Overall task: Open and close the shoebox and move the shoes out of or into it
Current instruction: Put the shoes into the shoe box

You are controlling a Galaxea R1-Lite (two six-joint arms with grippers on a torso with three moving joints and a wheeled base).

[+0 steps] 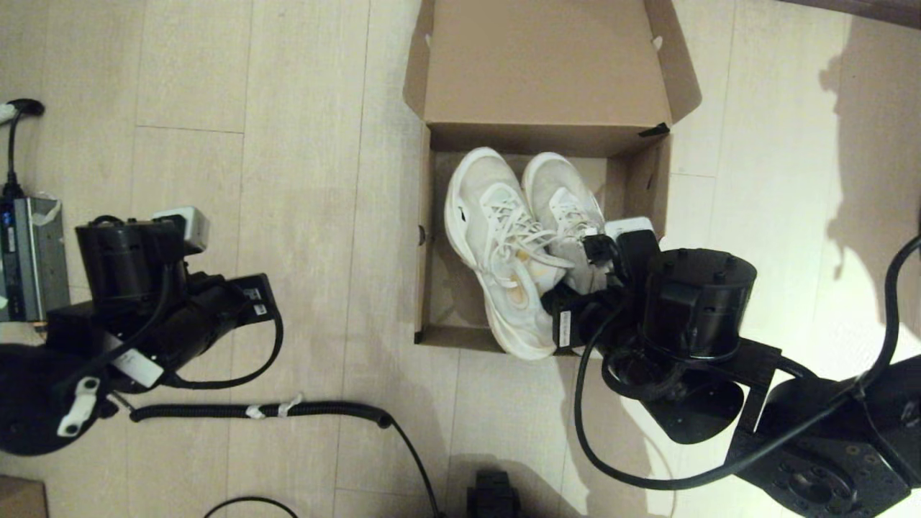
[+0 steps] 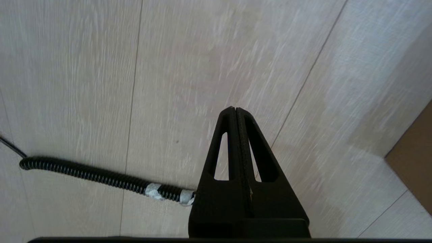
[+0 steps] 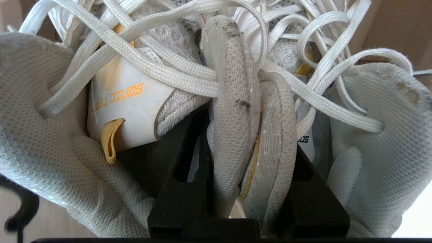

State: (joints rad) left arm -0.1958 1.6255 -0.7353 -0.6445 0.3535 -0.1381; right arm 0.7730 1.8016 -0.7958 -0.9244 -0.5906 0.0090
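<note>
The brown shoebox point(image 1: 423, 237) stands open on the floor, its lid point(image 1: 547, 65) folded back on the far side. Both white mesh shoes point(image 1: 504, 237) lie side by side inside it, toes pointing away; the left one's heel overlaps the near wall. My right gripper point(image 1: 579, 277) reaches in from the near right. In the right wrist view the right gripper point(image 3: 248, 135) is shut on the two inner collars point(image 3: 233, 111) pressed together, laces tangled above. My left gripper point(image 2: 235, 109) is shut on nothing over bare floor, left of the box.
A coiled black cable point(image 1: 266, 410) runs across the floor near the left arm point(image 1: 173, 302), and the cable point(image 2: 101, 177) also lies beside the left fingers. A grey device point(image 1: 29, 259) sits at the far left. The box's corner point(image 2: 415, 162) shows in the left wrist view.
</note>
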